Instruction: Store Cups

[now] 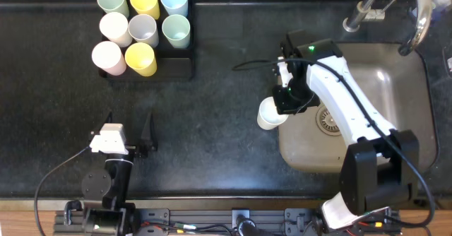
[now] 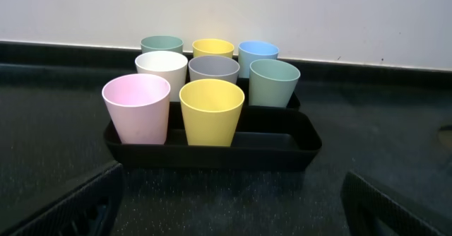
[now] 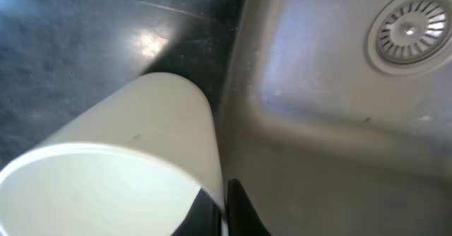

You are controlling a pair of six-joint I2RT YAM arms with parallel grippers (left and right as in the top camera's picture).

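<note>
**White cup at the sink's lip**

The right gripper pinches the white cup, tipped, right over the sink's left edge. A broad stretch of dark counter separates it from the tray, where eight cups fill all but one corner. The left gripper hangs spread, facing the tray.

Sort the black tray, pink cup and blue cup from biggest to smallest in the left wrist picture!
1. black tray
2. pink cup
3. blue cup, though it stands farther from the camera, so the two cups may really be the same size.
</note>
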